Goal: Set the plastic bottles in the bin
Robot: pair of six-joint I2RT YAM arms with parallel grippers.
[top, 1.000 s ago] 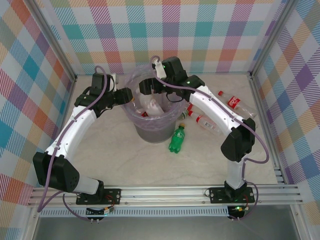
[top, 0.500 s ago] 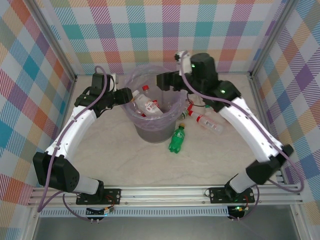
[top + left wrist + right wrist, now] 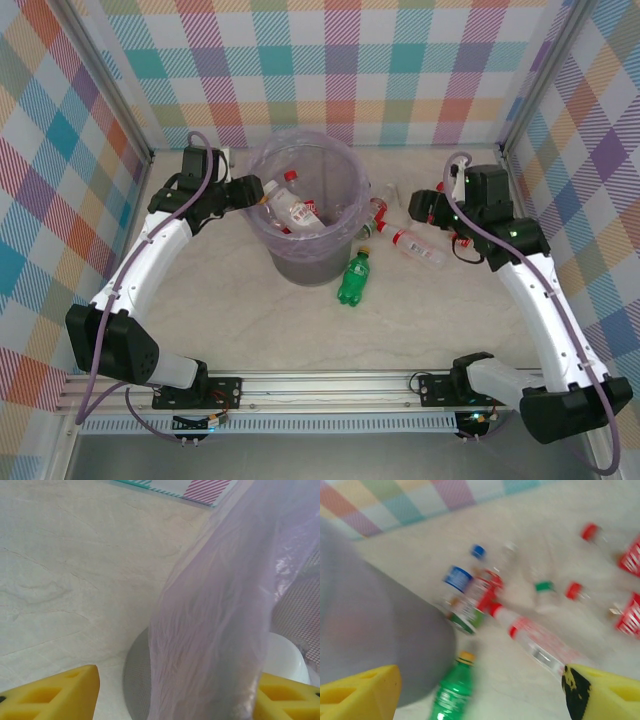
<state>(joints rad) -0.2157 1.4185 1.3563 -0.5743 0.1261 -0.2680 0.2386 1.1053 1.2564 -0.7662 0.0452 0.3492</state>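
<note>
Green bottle (image 3: 353, 279) lies beside bin (image 3: 300, 262), apart from right end effector (image 3: 418, 208).

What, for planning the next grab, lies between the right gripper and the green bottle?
A clear bottle with a red cap lies on the table roughly between the right gripper and the green bottle. Other bottles crowd beside the bin. Seen from above, nothing covers the green bottle itself.

The grey bin (image 3: 312, 268) has a lavender liner (image 3: 340, 175). The green bottle (image 3: 354, 279) has a yellow cap; the clear bottle (image 3: 418, 247) has red cap and label. The desk (image 3: 250, 320) is marbled beige, the walls (image 3: 330, 60) pastel plaid.
</note>
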